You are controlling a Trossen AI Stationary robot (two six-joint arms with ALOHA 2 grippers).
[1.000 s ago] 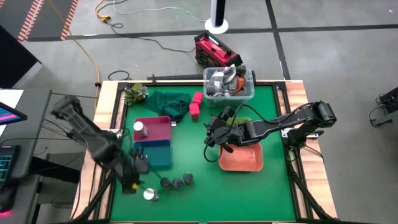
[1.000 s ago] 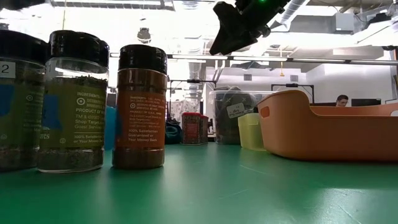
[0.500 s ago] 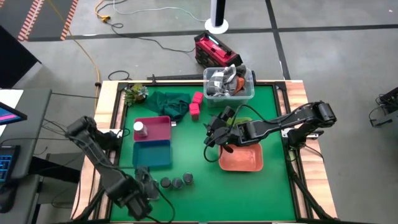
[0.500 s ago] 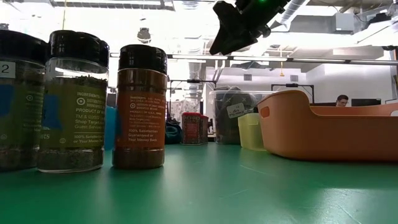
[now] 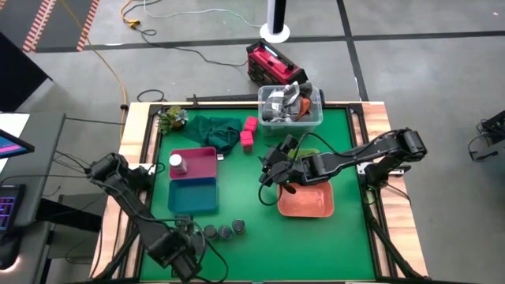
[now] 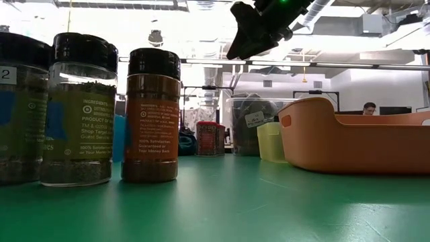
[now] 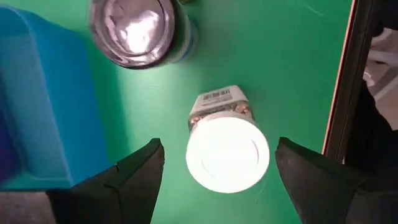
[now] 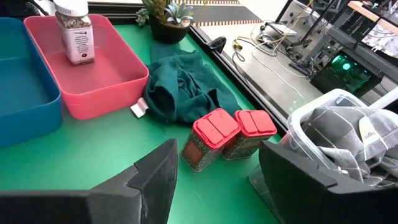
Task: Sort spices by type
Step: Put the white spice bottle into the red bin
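Observation:
In the left wrist view a white-topped jar point(image 7: 227, 152) stands upright on the green mat, and my left gripper point(image 7: 221, 168) is open above it with one finger on each side, pointing down. From above, that gripper point(image 5: 181, 251) hides the jar near the table's near edge. Three dark-lidded jars point(image 5: 225, 230) stand beside it to the right. Another white-topped jar point(image 5: 178, 163) stands in the pink tray point(image 5: 207, 154). Two pink-lidded cubes point(image 8: 214, 134) sit by the green cloth. My right gripper point(image 5: 271, 175) hangs open over mid-table.
A blue tray point(image 5: 196, 193) lies next to the pink one. An orange tray point(image 5: 306, 201) sits under my right arm. At the far edge are a clear tub point(image 5: 290, 106) of grey clutter, a green cloth point(image 5: 213, 130) and a small plant point(image 5: 171, 118).
My left arm has swung toward the table's near edge and brought its gripper over the white-topped jar there, which showed uncovered a second ago. The jar itself has stayed put. My right arm has kept still.

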